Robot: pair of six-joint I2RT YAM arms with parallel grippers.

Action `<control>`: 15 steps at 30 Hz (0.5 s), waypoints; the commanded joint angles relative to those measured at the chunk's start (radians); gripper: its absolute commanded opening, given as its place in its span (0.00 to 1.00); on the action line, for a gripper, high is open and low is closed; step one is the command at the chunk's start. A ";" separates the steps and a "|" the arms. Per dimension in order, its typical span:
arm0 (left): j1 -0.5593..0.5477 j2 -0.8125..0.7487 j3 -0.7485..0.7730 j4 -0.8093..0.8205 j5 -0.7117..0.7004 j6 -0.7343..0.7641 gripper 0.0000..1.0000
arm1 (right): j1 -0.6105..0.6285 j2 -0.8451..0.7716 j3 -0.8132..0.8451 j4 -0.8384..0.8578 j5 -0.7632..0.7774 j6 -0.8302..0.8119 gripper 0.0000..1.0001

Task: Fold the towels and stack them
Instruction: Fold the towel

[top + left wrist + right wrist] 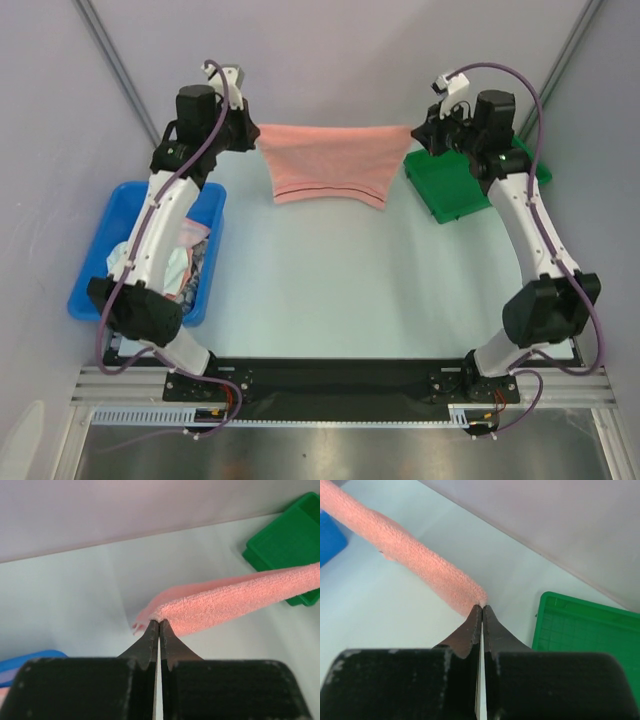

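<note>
- Across the far end of a pale, mint-white counter (320,300), a salmon-pink towel (330,165) hangs stretched between both arms.
- Left fingers (148,642) are pinched tight on one top corner, and right fingers (471,630) are pinched tight on the other.
- Plain lilac-grey walls (330,50) close in the counter.
- Blue bin (100,260) at the left holds more cloths (190,265); green tray (450,185) sits far right.
- Metal rail (110,385) runs along the near edge by the arm bases.

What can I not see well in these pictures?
Top view: the left arm covers most of the cloths in the bin; their number is unclear.
Top view: the right arm hides part of the tray.
Wrist views: the towel runs off the frame edge; the left gripper and right gripper are shut on it.
</note>
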 commanded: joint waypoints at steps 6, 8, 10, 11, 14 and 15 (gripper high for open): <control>-0.087 -0.283 -0.268 0.041 0.000 -0.018 0.00 | 0.029 -0.346 -0.184 -0.066 0.048 0.043 0.00; -0.117 -0.336 -0.288 0.018 -0.030 -0.013 0.00 | 0.041 -0.402 -0.203 -0.100 0.061 0.054 0.00; -0.137 -0.366 -0.287 -0.024 -0.046 -0.015 0.00 | 0.049 -0.462 -0.215 -0.135 0.064 0.065 0.00; -0.141 -0.372 -0.278 -0.053 -0.053 -0.018 0.00 | 0.057 -0.478 -0.220 -0.141 0.067 0.073 0.00; -0.142 -0.361 -0.265 -0.097 -0.105 -0.029 0.00 | 0.057 -0.501 -0.253 -0.146 0.081 0.082 0.00; -0.142 -0.348 -0.267 -0.100 -0.119 -0.024 0.00 | 0.057 -0.498 -0.264 -0.141 0.082 0.080 0.00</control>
